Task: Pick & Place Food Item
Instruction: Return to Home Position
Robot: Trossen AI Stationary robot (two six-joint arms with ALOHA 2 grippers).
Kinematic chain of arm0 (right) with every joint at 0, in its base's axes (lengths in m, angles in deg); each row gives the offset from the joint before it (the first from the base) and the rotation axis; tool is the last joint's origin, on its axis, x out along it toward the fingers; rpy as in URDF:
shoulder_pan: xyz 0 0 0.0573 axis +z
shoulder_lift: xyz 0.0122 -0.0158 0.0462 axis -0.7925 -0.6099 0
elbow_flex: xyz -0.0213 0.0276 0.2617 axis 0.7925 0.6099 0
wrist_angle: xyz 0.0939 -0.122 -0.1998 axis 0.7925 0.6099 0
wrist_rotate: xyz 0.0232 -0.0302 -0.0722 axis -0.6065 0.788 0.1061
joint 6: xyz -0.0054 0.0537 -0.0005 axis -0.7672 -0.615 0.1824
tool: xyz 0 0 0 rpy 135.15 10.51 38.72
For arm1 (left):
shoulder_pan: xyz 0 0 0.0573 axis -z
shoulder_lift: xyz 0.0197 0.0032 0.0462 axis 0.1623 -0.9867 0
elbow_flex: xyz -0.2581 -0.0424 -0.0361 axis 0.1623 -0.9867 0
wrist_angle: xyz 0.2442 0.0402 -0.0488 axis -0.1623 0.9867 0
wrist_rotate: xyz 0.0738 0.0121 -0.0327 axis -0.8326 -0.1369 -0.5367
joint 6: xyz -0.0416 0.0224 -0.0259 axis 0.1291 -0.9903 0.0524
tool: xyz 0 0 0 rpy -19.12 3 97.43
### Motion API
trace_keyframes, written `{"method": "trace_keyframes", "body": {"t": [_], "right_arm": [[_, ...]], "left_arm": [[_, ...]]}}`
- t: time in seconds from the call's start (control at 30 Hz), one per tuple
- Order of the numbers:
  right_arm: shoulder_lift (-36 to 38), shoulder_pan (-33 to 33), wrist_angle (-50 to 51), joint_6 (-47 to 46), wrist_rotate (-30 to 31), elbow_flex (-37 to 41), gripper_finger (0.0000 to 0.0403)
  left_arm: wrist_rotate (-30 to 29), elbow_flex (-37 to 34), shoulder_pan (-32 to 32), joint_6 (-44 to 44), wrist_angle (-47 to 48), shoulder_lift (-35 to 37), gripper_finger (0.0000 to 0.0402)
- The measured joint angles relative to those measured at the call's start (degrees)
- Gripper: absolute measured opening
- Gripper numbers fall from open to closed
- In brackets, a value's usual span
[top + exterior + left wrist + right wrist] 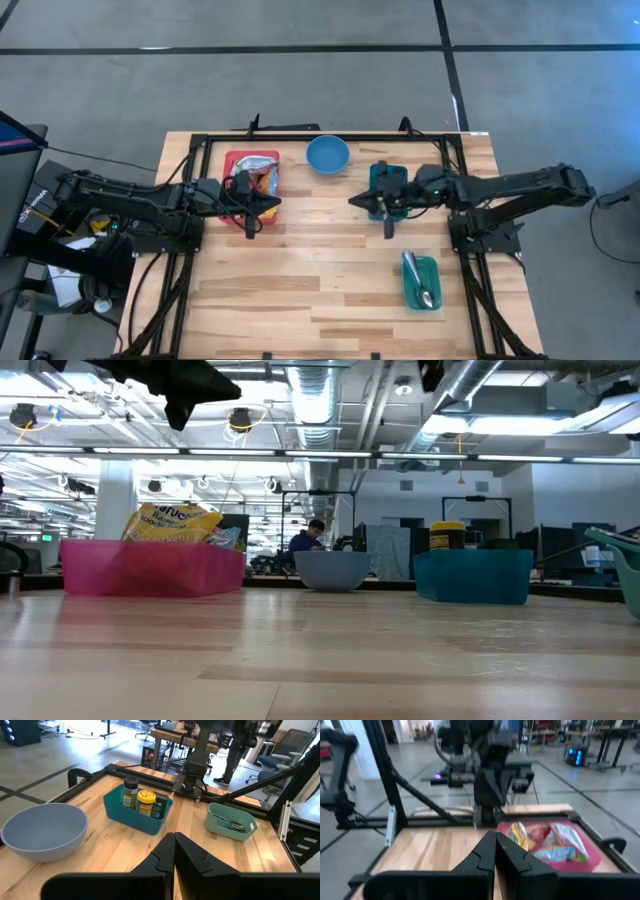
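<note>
Spoon (420, 278) lies in the green bin (433, 262) on the table's (320, 290) right side (a silver one), so only homing remains, it seems. Left arm (130, 195) hangs over the red bin (235, 160) and right arm (510, 186) over the teal bin (378, 172), both jaws clenched empty; each should lift and fold back slowly, clearing those rims.

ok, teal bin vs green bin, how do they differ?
Teal bin is darker and deeper; green bin is paler and shallower. Teal bin holds upright jars; green bin holds a silver spoon lying flat. Both are open-topped and stand on the table.
</note>
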Motion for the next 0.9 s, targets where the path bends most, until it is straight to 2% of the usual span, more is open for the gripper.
{"method": "trace_keyframes", "body": {"t": [0.67,0.9], "right_arm": [[25.8,-3.1,21.8,1.0,0.0,0.0,0.0001],[32.4,-3.1,26.4,1.0,3.5,0.7,0.0001]], "left_arm": [[0.2,0.0,0.0,0.2,0.0,0.0,0.0002],[0.2,0.0,0.0,0.2,0.0,0.0,0.0002]]}}
